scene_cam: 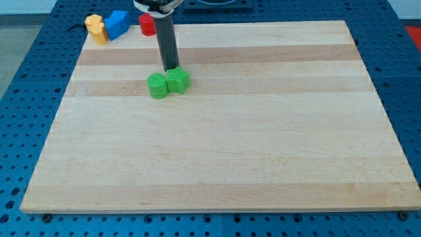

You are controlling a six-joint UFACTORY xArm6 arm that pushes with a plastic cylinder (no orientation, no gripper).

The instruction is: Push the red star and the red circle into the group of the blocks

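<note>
Blue pegboard is surrounding the wooden tabletop [263, 164]. Yellow blocks [97, 28], blue blocks [117, 24] and red circle [147, 25] are sitting top-left; light, rigid, probably sliding easily. My tip [172, 68], lacking fingers, is just behind the green star. Red star isn't showing.

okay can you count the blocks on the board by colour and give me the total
Green: 2, a pair touching, one at the view's left, the other at its right, just below my tip.
Yellow: 2, at the top-left corner.
Blue: 2, beside the yellow.
Red: 1, a cylinder near the top edge; no red star is visible.
Total: 7 visible blocks.
</note>
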